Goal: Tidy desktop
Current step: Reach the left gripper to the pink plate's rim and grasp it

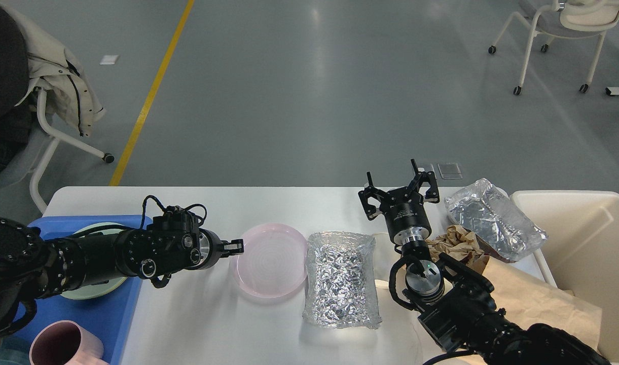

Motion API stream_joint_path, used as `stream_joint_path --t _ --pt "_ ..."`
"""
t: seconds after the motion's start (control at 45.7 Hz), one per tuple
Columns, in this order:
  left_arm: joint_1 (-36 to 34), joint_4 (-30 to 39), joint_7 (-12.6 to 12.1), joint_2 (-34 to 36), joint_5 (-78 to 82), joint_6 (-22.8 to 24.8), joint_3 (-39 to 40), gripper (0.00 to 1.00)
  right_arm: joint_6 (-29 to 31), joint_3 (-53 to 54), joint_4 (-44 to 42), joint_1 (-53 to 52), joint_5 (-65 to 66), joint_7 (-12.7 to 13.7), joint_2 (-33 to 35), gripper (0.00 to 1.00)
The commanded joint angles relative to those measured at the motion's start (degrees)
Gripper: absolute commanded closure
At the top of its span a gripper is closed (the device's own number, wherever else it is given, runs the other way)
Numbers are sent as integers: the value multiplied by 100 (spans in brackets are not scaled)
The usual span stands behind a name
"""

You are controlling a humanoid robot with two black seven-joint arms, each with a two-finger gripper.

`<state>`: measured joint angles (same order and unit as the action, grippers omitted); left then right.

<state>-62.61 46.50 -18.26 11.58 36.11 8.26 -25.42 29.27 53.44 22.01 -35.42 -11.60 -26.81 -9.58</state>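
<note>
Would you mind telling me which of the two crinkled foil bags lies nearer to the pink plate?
The foil bag in the middle of the desktop, right beside the pink plate; the other foil bag lies far right, next to the cream bin.

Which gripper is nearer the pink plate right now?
Left. The left gripper sits at the pink plate's left rim; the right gripper is raised beyond the foil container.
</note>
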Motion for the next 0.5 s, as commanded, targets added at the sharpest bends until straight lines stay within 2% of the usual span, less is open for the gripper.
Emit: stream_joint_path --t 0.0,0.219,0.482 --pt "100 -62 -2 -68 19 0 2 51 0 0 5 0 0 0 0 0" --pt "171 -62 -2 -209 46 -79 -7 54 0 0 5 0 0 0 0 0" --pt "258 -141 -11 -209 72 -79 -34 66 0 0 5 0 0 0 0 0"
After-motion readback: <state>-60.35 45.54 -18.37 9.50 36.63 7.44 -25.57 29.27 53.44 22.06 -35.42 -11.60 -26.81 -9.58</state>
